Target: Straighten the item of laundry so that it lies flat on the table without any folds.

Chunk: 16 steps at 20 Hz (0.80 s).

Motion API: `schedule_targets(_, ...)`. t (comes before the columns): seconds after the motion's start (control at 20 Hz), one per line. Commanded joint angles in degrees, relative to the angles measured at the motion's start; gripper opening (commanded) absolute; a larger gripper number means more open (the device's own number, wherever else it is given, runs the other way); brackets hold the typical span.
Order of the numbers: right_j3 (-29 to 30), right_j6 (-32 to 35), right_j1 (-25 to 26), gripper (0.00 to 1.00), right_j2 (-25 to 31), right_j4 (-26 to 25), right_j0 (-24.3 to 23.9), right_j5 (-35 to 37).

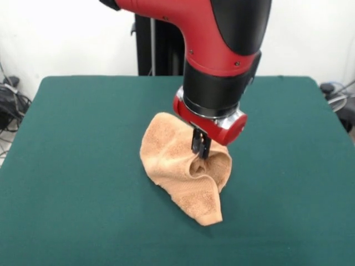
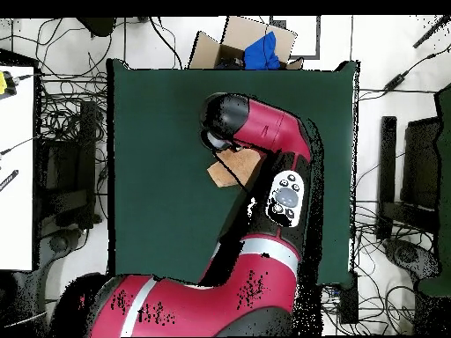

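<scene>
Towel point(image 1: 186, 169) first: we see it bunched up near the middle of the table point(image 1: 72, 166), a peach-orange heap with deep folds, nowhere near flat. From the front, one rounded lobe bulges out to the left, and a long flap trails toward the near edge, ending in a blunt corner on the green cloth. At the top of the heap the fabric is gathered into a puckered ridge, and that is where we find the gripper point(image 1: 201, 151). Its dark fingers point(image 1: 196, 143) come straight down from the red wrist and bite into that ridge, pinching a fold of towel between them, with cloth rising on both sides of the tips.

From above, we get much less. The red and black arm point(image 2: 264, 176) covers most of the heap, and only a small orange patch of towel point(image 2: 231, 170) peeks out beside it, lying on the green table point(image 2: 158, 176). The gripper itself is hidden under the arm in this view.
</scene>
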Motion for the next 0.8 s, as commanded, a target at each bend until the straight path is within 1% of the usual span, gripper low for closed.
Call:
schedule_targets(0.05, 4.1, 5.4, -0.6, 0.0, 4.3, -0.4, -0.4, 6.6)
schedule_targets(0.4, 7.5, 6.1, -3.1, 0.0, 4.4, 0.1, 0.4, 7.0)
schedule_targets(0.8, 8.2, 7.4, -4.8, 0.0, 3.6, 0.1, 0.7, 10.4)
